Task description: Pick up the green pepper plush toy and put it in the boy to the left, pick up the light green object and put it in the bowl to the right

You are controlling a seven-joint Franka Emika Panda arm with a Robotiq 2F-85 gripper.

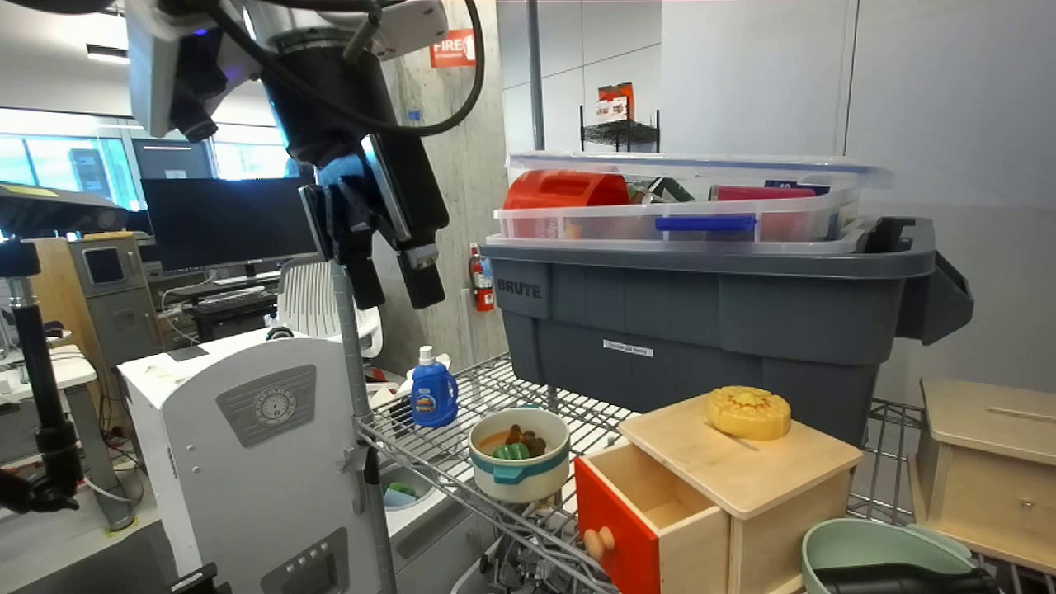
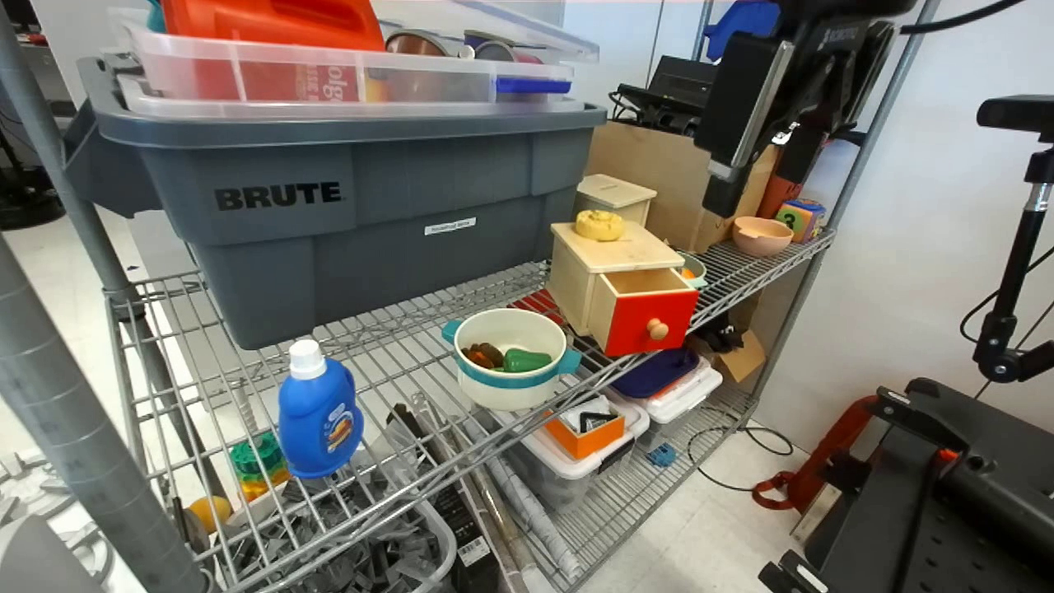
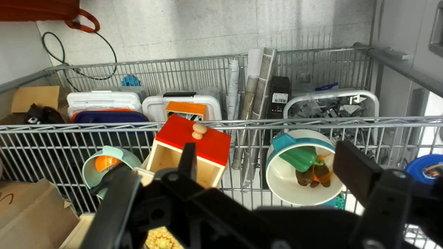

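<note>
The green pepper toy (image 3: 300, 157) lies in the white bowl (image 3: 294, 193) with a teal band, beside a brown toy with an orange ribbon. In both exterior views the pepper (image 1: 511, 451) (image 2: 525, 360) shows in that bowl. The grey-green bowl (image 1: 874, 536) stands beside the wooden box; a black thing and an orange thing lie in it, seen in the wrist view (image 3: 89, 169). The smooth light green lump is hidden or out of view. My gripper (image 1: 396, 289) is open and empty, high above the shelf; its fingers also show in the wrist view (image 3: 268, 148).
A wooden box (image 2: 580, 288) with an open red-fronted drawer (image 3: 193, 138) and a yellow toy (image 1: 749, 412) on top stands between the bowls. A blue bottle (image 2: 321, 420) stands on the wire shelf. A large grey bin (image 1: 685, 330) stands behind; a shelf post (image 2: 66, 395) rises nearby.
</note>
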